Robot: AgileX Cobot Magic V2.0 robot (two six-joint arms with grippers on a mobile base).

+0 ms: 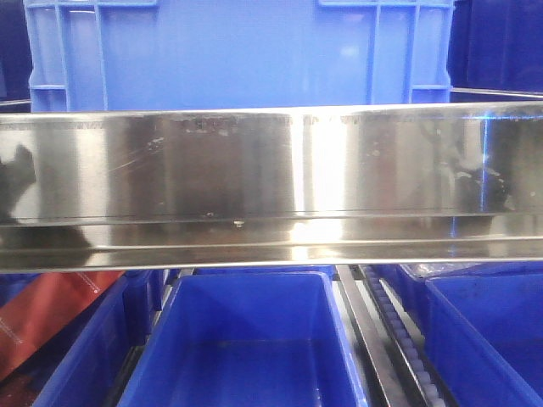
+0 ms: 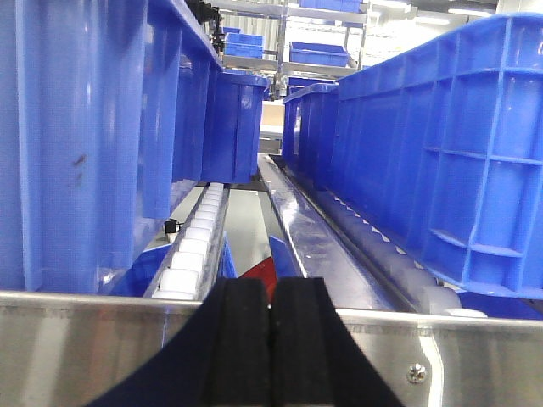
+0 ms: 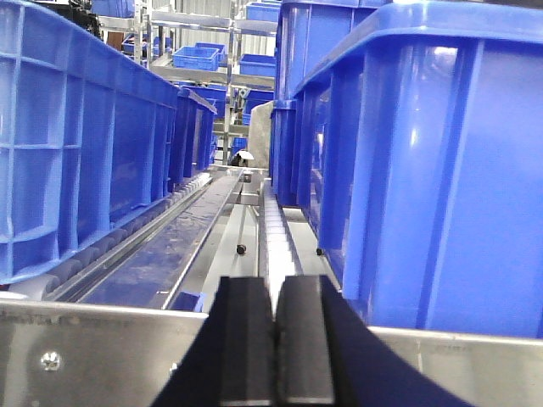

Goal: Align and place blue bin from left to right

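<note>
Blue bin [image 1: 237, 55] stands beyond the steel rail [image 1: 271, 182]. Left gripper [image 2: 271, 339] and right gripper [image 3: 274, 339] both clenched, grasping nothing, near the rail.

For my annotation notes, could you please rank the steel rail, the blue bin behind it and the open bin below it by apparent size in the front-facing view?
1. Steel rail: spans the full width.
2 and 3. The blue bin and the open bin look alike in visible area; both are cut off by the frame and the rail, and sit at different depths, so no ranking between them.
</note>
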